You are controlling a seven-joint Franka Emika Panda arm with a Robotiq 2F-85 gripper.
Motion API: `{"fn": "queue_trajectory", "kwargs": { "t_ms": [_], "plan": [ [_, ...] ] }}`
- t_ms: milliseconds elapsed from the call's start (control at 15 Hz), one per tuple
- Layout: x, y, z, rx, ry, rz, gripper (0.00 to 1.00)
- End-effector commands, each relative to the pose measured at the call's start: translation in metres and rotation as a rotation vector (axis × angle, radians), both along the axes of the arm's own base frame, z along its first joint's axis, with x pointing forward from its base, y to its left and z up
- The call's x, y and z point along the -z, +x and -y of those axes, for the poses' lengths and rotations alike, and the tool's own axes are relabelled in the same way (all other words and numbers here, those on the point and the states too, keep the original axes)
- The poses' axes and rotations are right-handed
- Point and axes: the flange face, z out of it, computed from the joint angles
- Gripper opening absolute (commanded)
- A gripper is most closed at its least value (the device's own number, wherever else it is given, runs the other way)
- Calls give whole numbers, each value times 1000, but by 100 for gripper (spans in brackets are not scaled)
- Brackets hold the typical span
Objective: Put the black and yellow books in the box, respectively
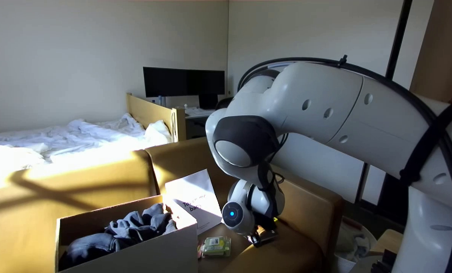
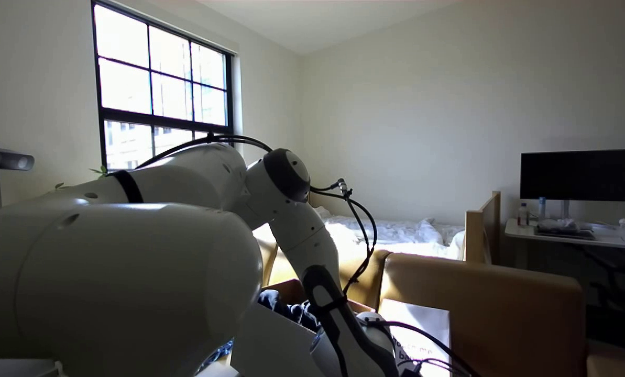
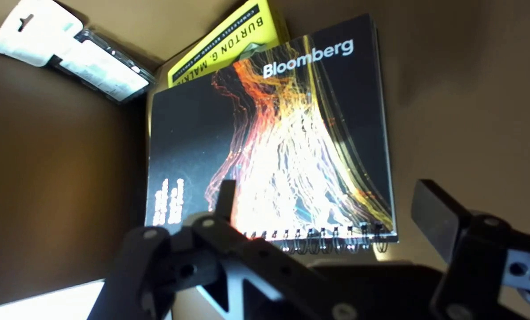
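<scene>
while the gripper [image 3: 326, 200] stands spread, the black book [image 3: 269, 146] lies over the yellow book [image 3: 229, 44]

as the wrist view looks down, the fingers [image 3: 436, 220] are released and wide apart, one in front of the black book near its spiral-bound edge, the other past its side; whether either touches it, i cannot tell. one end of the yellow book sticks out from beneath the black cover. both books lie on the brown couch [image 1: 294, 244], outside the box [image 1: 172, 250]. in an exterior view that box holds dark cloth [image 1: 131, 227], and a greenish pack [image 1: 216, 246] lies between box and gripper.
</scene>
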Motion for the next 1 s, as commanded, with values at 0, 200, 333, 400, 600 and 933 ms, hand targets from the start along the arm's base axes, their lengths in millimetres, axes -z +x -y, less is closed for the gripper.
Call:
{"fn": "queue_trajectory", "kwargs": {
  "t_ms": [0,200,333,400,600,933],
  "plan": [
    [13,-4,21,8,59,-91,100],
    [24,3,25,45,27,-91,100],
    [28,13,25,85,15,-58,100],
    [31,19,25,118,11,-34,100],
    [40,34,18,184,-52,21,100],
    [52,53,2,210,-123,21,100]
  ]
}}
